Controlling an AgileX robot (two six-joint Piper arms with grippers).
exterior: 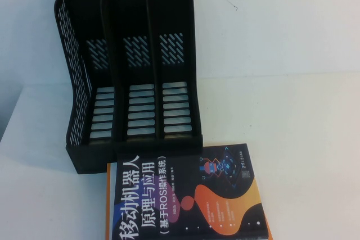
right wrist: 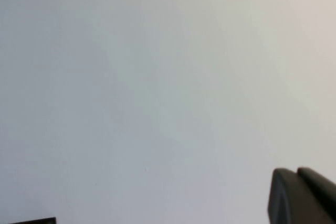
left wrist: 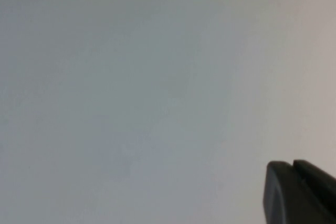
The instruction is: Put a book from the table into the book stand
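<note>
A white table (exterior: 292, 139) seen from above, with neither arm in the high view. Toward the far left of the table stands the book stand (exterior: 129, 71), a black plastic rack with three upright slots, open toward the robot, all three empty. Touching, or nearly touching, the stand's front lip lies the book (exterior: 191, 195), flat on the near edge of the table about midway along it, black cover up with a large white Chinese title, orange and purple shapes. It appears to rest on something with an orange edge that shows at its left and right sides. Its long axis seems to run from left to right, though the near side is cut off. The left gripper (left wrist: 299, 195) shows only as a dark tip over bare white surface in its wrist view; it is shut. The right gripper (right wrist: 302, 198) shows likewise, also shut. With both arms out of the overhead view, which is nearer the book cannot be judged.
</note>
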